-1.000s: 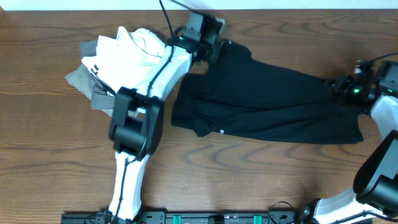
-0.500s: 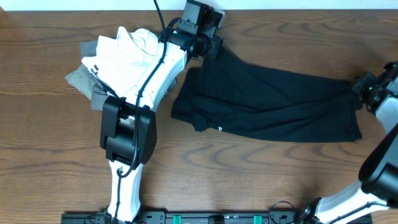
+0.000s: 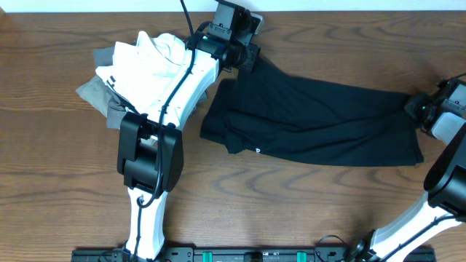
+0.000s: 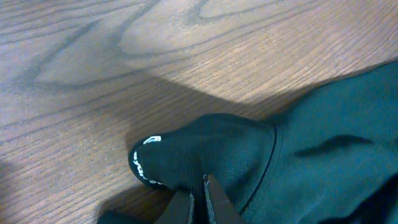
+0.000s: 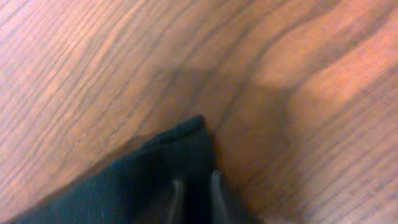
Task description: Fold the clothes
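Brown wood-grain surface (image 3: pixel 291 204) runs under everything and shows bare ahead of both my wrists. My left jaws are clenched on a bunched corner of the black T-shirt (image 3: pixel 313 120). The fabric is pinched between them, and a small white logo mark (image 4: pixel 152 140) sits just ahead. My right jaws are still closing on the opposite corner of the shirt, whose pointed tip pokes out just ahead of them. Between the two pairs of jaws the shirt lies stretched but rumpled, with a flap doubled over on the side nearer my left jaws. A pile of white and grey garments (image 3: pixel 138 69) lies behind my left jaws, partly under that arm. My worry is the forming right grip: it looks shallow, close to the very tip, so a firm pull could slip it free. An uneven lift would likely trap the flap as a crease, and a sweep of my left arm could drag the pile.
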Robot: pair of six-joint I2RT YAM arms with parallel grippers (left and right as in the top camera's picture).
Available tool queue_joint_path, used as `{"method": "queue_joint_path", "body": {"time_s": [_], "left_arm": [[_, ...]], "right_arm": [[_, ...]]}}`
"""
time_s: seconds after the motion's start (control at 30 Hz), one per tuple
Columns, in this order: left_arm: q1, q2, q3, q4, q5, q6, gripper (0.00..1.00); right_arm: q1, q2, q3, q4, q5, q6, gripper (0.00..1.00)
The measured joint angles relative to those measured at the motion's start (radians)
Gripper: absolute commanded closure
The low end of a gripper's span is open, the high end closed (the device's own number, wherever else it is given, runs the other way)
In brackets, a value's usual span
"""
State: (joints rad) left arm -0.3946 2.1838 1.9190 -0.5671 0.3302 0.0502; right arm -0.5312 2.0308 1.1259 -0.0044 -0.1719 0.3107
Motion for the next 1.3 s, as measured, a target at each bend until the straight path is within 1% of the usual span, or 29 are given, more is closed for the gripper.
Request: {"method": "queue_joint_path", "body": {"time_s": [0.23, 0.33, 0.43, 0.6, 0.77, 0.9, 1.03, 1.13, 1.2, 1.3], "left_arm": [[0.000, 0.000, 0.000, -0.011, 0.000, 0.000, 0.94], [0.000, 0.000, 0.000, -0.014, 0.000, 0.000, 0.94], [0.000, 0.000, 0.000, -0.021, 0.000, 0.000, 0.94], [0.000, 0.000, 0.000, -0.071, 0.000, 0.000, 0.94], [0.000, -0.001, 0.000, -0.109, -0.001, 0.007, 0.94], [0.000, -0.012, 0.000, -0.212, -0.022, 0.008, 0.94], [0.000, -0.058, -0.002, -0.402, -0.041, 0.011, 0.94], [0.000, -0.090, -0.002, -0.504, -0.045, 0.011, 0.94], [0.000, -0.100, -0.003, -0.556, -0.045, 0.011, 0.94], [-0.005, -0.103, -0.032, -0.594, -0.046, 0.011, 0.93]], "right_arm": [[-0.048, 0.000, 0.026, 0.009, -0.224, -0.002, 0.99], [-0.074, -0.028, 0.027, 0.014, -0.304, -0.004, 0.99], [-0.093, -0.082, 0.027, 0.005, -0.356, -0.008, 0.99], [-0.102, -0.175, 0.036, -0.067, -0.402, -0.011, 0.99], [-0.103, -0.215, 0.038, -0.138, -0.417, -0.011, 0.99], [-0.105, -0.219, 0.038, -0.201, -0.417, -0.015, 0.99], [-0.120, -0.219, 0.039, -0.327, -0.416, -0.016, 0.99], [-0.132, -0.219, 0.039, -0.388, -0.415, -0.016, 0.99], [-0.138, -0.219, 0.039, -0.423, -0.414, -0.016, 0.99], [-0.147, -0.220, 0.039, -0.483, -0.393, -0.010, 0.99]]}}
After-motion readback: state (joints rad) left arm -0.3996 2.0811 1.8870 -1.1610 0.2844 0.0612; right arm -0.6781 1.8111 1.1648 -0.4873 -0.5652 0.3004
